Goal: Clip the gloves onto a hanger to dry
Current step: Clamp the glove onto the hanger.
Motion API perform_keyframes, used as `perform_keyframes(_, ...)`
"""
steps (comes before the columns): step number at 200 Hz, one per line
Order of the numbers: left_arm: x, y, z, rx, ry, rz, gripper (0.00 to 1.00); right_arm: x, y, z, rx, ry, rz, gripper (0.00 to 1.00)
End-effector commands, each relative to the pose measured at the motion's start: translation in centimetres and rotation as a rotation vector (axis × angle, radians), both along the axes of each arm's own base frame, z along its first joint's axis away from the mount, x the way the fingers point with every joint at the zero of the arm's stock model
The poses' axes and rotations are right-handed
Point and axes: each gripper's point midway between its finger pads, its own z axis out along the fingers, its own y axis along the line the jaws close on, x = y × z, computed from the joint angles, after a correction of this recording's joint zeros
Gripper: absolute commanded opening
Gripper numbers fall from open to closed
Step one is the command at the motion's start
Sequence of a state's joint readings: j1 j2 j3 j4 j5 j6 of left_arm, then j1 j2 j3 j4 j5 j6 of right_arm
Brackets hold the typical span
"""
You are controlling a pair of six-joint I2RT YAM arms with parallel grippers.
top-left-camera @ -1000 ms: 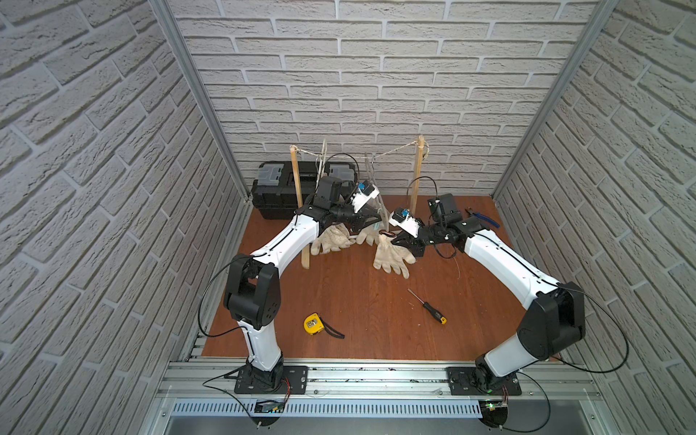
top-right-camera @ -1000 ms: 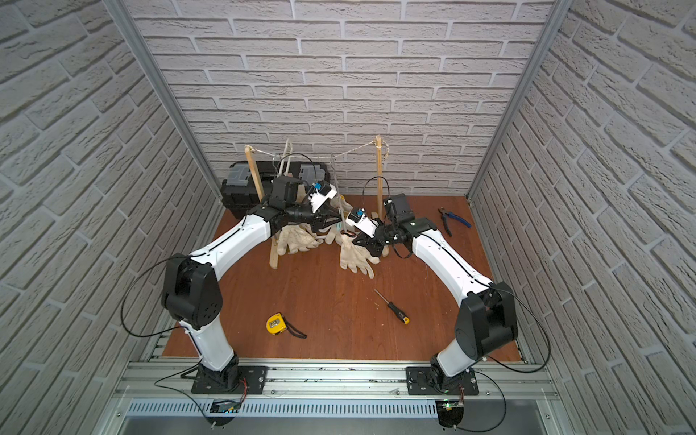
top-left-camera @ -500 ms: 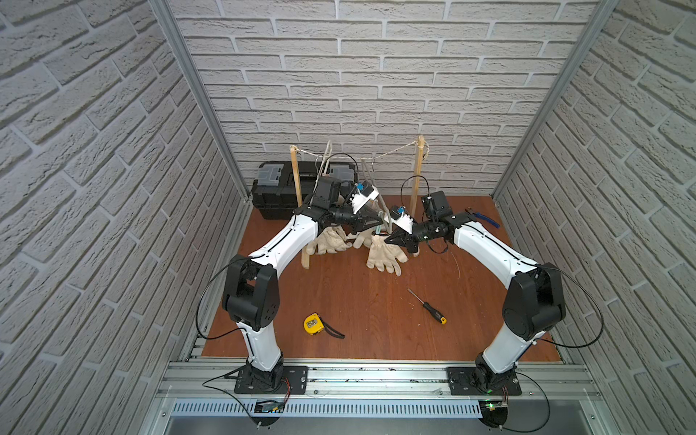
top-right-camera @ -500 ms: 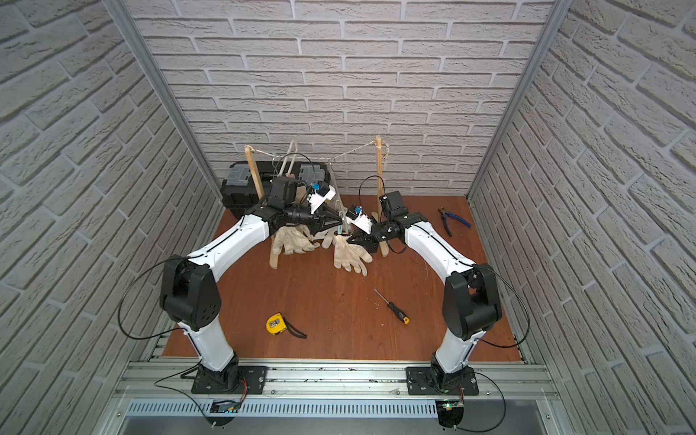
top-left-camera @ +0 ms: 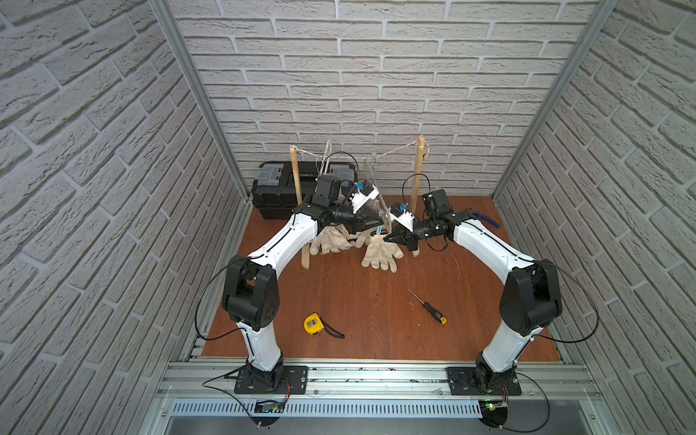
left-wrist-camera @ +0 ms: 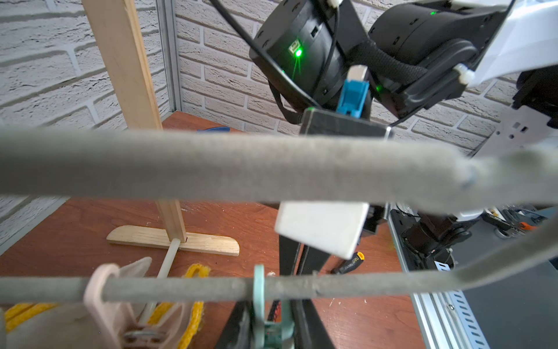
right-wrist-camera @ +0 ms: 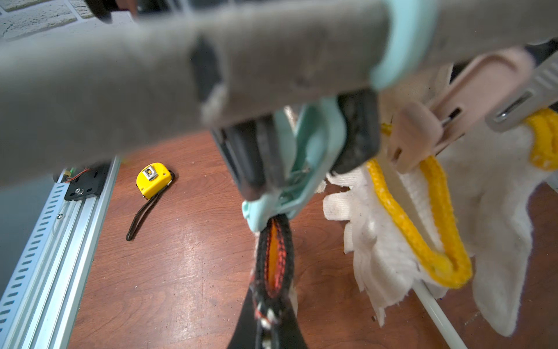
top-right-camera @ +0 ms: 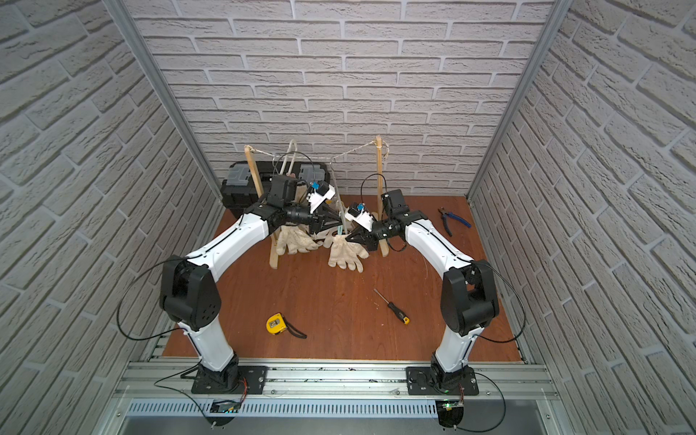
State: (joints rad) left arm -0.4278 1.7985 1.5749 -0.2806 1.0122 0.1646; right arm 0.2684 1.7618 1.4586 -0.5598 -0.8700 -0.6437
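Floorboards (right-wrist-camera: 187, 272) show past blurred hanger (right-wrist-camera: 120, 75); left end effector (right-wrist-camera: 306, 145) squeezes clip (right-wrist-camera: 265, 211), right end effector (right-wrist-camera: 268, 305) pinches glove (right-wrist-camera: 287, 241).

The left arm (top-left-camera: 283, 241) and right arm (top-left-camera: 486, 241) arch up from their bases and reach inward, elbows raised. The left gripper (top-left-camera: 371, 223) and right gripper (top-left-camera: 389, 238) nearly meet tip to tip. The right jaws are pinched tight and the left jaws are clamped with a narrow gap.

Left claw (top-right-camera: 338, 222) on teal clip (top-right-camera: 342, 228), right claw (top-right-camera: 348, 238) pinching glove (top-right-camera: 344, 255) beneath, screwdriver (top-right-camera: 391, 308) on floor
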Motion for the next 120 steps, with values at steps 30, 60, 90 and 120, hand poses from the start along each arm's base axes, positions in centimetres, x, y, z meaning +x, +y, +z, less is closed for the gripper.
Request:
perform_keyframes(30,-0.5,-0.3,0.4,-0.001,-0.011,-0.033,0.24,0.6,0.1,3.3,0.077,-0.079,-0.001,0.03)
perform_keyframes(60,-0.5,-0.3,0.4,-0.003,-0.011,-0.037,0.24,0.8,-0.1,4.0,0.096,-0.069,-0.031,0.03)
perform_keyframes(90,-0.2,-0.3,0.2,-0.001,-0.019,-0.022,0.24,0.5,0.1,4.5,0.119,-0.045,-0.021,0.03)
perform_keyframes(120,0.1,-0.3,-0.2,0.01,-0.029,-0.004,0.28,0.2,0.2,5.1,0.138,-0.045,-0.012,0.03)
